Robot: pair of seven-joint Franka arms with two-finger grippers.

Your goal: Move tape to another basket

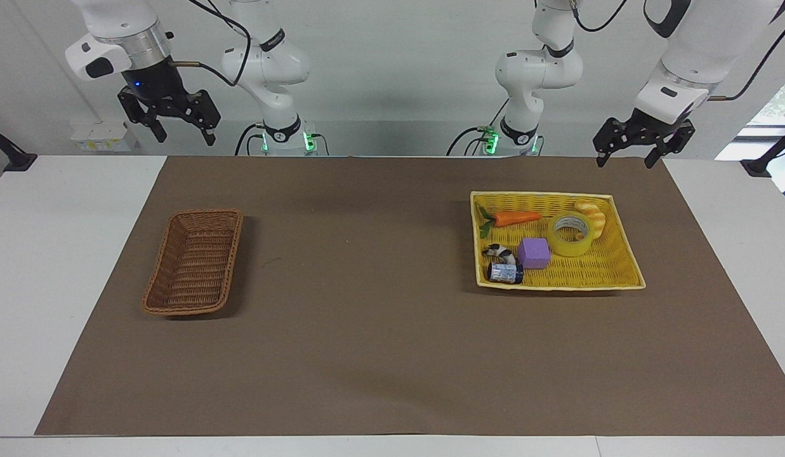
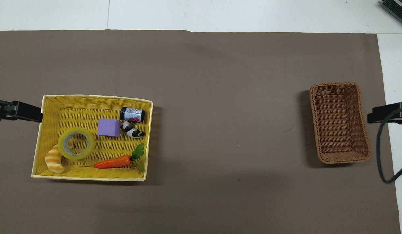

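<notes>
The tape (image 1: 573,248), a yellow translucent roll, lies flat in the yellow woven tray (image 1: 595,271) toward the left arm's end of the table, touching a striped croissant toy (image 1: 593,214). It also shows in the overhead view (image 2: 87,147). The dark brown wicker basket (image 1: 237,244) stands empty toward the right arm's end (image 2: 314,120). My left gripper (image 1: 626,157) hangs open and empty in the air at the left arm's end of the table, near the tray's corner. My right gripper (image 1: 183,134) hangs open and empty, raised beside the basket's outer long side.
The tray also holds a toy carrot (image 1: 516,218), a purple cube (image 1: 533,252) beside the tape, a small dark can (image 1: 505,273) and a black-and-white toy (image 1: 500,252). A brown mat (image 1: 367,285) covers the table between tray and basket.
</notes>
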